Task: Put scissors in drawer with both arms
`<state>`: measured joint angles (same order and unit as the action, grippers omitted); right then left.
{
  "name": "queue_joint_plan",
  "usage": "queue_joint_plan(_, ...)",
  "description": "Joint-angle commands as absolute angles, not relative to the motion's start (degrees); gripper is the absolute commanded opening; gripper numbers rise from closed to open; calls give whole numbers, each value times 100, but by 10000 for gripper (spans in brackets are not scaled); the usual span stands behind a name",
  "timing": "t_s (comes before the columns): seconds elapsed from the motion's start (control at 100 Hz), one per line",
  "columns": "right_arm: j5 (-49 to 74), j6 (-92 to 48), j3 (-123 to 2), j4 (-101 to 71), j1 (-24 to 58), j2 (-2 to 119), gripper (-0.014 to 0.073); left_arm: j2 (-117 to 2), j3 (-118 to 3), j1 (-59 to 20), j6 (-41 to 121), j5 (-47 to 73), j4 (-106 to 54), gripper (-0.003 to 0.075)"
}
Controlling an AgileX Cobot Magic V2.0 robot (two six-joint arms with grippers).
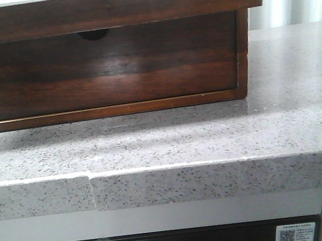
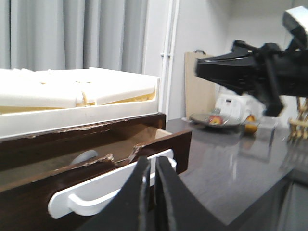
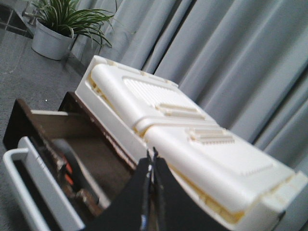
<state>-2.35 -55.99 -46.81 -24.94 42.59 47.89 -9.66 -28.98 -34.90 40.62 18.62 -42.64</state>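
Observation:
In the front view the drawer [image 1: 105, 68] is a wide dark brown front with a half-round notch in its top edge, and no gripper shows there. In both wrist views a dark drawer [image 2: 173, 139] with a white handle [image 2: 96, 192] stands pulled open. The scissors lie inside it, showing as a grey rounded loop [image 2: 84, 158] and as dark handles with orange accents [image 3: 67, 172]. My left gripper [image 2: 151, 161] is shut and empty, just in front of the white handle. My right gripper [image 3: 153, 155] is shut and empty, above the drawer's opening beside the white box.
A white foam box [image 3: 183, 139] lies on top of the cabinet [image 1: 111, 3]. The right arm [image 2: 250, 72] hangs over the counter. A plate with small items [image 2: 216, 119] stands farther off. A potted plant [image 3: 57, 29] is beyond the cabinet. The speckled counter edge [image 1: 169, 184] runs in front.

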Motion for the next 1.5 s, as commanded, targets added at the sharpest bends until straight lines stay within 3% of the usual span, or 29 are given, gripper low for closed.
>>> queue_joint_plan(0.0,-714,-5602,-4057,-3167,4081,3980,-31,-996,-3064,-3519,4066,1771,-3690,-19)
queue_joint_plan(0.17,-777,-5602,-2963,-3808,3931,2661,-32,-996,-3053,-3519,4066,1785,-3264,-19)
queue_joint_plan(0.4,-266,-5602,-2566,-3808,3931,1615,-32,-996,-3053,-3519,4066,1925,-3351,-19)
queue_joint_plan(0.97,-249,-5602,-2566,-3808,3931,1472,-32,-1006,-2971,-3519,4092,1909,-3143,-19)
queue_joint_plan(1.13,-249,-5602,-2566,-3808,3931,1472,-32,-994,-2565,-3441,4092,1370,-2796,-19)
queue_joint_plan(1.26,-249,-5602,-2566,-3808,3931,1472,-32,-994,-1706,-2944,3908,-247,-1859,-19)
queue_joint_plan(1.37,-249,-5602,-2566,-3808,3931,1472,-32,-994,-815,-2285,2817,-1483,-1305,-19)
queue_joint_plan(1.49,-249,-5602,-2566,-3808,3931,1472,-32,-837,-275,-1578,1369,-1340,-800,-19)
